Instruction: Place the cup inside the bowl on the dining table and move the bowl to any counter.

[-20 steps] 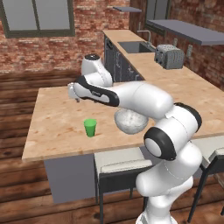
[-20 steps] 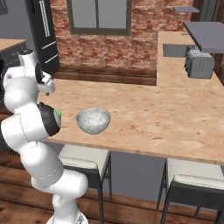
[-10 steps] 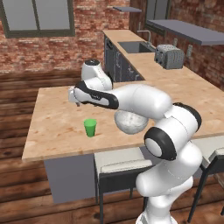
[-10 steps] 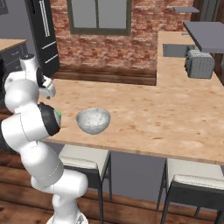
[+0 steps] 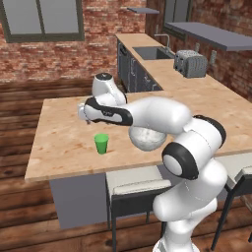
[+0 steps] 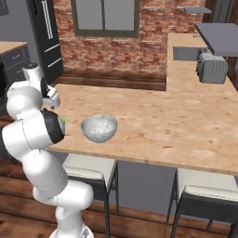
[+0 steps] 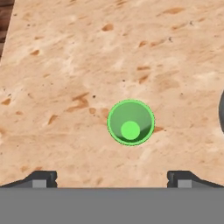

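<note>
end effector (image 7: 112,177): spread, empty, now lower over the cup (image 5: 101,143)
cup: upright, well inside counter (image 5: 64,147) edge
bowl (image 6: 98,128): beside cup, apart

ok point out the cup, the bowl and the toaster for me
cup (image 7: 131,122), hand view, on its open mouth seen from above
bowl (image 6: 98,129), right base view, on its speckled outer wall
toaster (image 5: 191,64), left base view, on its grey side facing the camera

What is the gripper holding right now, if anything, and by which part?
Nothing. The gripper is open above the cup, which stands free on the dining table.
</note>
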